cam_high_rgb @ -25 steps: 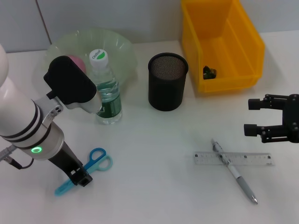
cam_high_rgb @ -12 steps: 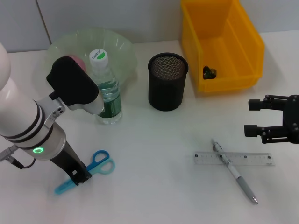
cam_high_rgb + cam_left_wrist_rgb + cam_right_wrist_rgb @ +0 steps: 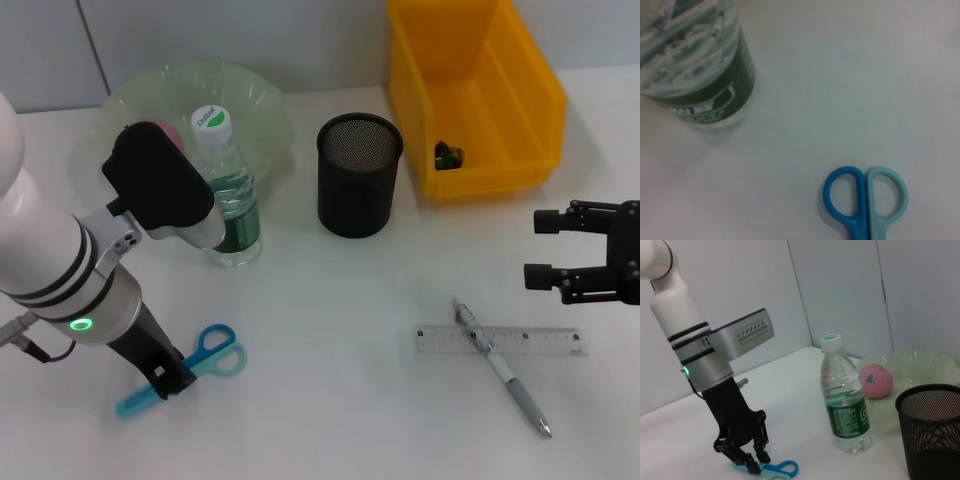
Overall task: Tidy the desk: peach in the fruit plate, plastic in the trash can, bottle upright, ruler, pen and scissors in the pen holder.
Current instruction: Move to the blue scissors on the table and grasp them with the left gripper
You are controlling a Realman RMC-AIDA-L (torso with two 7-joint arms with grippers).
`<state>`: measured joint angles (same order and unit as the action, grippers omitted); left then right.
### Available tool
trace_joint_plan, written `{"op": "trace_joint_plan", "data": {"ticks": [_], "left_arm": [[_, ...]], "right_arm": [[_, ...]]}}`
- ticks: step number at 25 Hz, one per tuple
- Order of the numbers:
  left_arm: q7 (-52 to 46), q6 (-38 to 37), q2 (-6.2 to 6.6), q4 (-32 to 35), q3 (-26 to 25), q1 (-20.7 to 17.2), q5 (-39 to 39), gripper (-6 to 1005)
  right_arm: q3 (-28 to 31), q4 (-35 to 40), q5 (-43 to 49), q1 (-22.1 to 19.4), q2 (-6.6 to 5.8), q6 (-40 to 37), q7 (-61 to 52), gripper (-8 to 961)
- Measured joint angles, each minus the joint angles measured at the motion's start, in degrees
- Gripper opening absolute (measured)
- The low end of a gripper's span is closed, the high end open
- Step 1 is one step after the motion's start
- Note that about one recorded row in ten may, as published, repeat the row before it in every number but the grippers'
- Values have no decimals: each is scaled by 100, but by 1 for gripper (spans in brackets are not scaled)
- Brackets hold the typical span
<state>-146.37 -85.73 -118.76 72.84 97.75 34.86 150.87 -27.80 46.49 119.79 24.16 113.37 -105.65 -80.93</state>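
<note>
Count: one pair of scissors [image 3: 190, 365], one water bottle [image 3: 225, 190], one peach [image 3: 876, 381], one pen [image 3: 500, 365], one ruler [image 3: 500, 341], one mesh pen holder [image 3: 359, 174], one fruit plate [image 3: 260, 100], one yellow bin [image 3: 470, 95], and two grippers in play.
Left gripper [image 3: 168, 382]: down on the table at the blade end of the scissors, fingers pinched close around the blades; the right wrist view shows the fingertips either side of them.
Right gripper [image 3: 542, 247]: hovering off to the right above the ruler and pen, jaws standing well apart, nothing between them.
Change: the scissors' handles have crept a touch to the right and the pair lies a little flatter than a second ago; the left gripper has closed on them. The right gripper has barely shifted.
Scissors: two loop handles, one dark blue, one pale teal, smooth plastic, lying flat near the bottle's base.
Bottle: clear ribbed plastic, green label, white cap, standing upright just in front of the plate.
Peach: pink, round, sitting in the pale green translucent scalloped plate.
Pen and ruler: silver pen lying across the clear ruler, touching.
Pen holder: black wire mesh cylinder between bottle and bin.
Bin: a small dark scrap inside.
</note>
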Motion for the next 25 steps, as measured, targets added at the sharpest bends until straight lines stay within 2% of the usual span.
{"op": "trace_joint_plan", "data": {"ticks": [10,15,19,25], "left_arm": [[10,-50,2,107,-43,-4,-35,220],[-52,-88,2,352,-51,-60,-40,220],[-156,-123,-5,566,-55,-122,-44,220],[-274,-218,-7,929,-44,-209,-48,220]], "right_arm": [[6,0,0,10,6,1,-3,831],[272,-104,-321,11,19,9,-117,831],[662,-668,-901,-19,27,146,-317,831],[996,-1376,-1038,-68,37,159,-477,831]]}}
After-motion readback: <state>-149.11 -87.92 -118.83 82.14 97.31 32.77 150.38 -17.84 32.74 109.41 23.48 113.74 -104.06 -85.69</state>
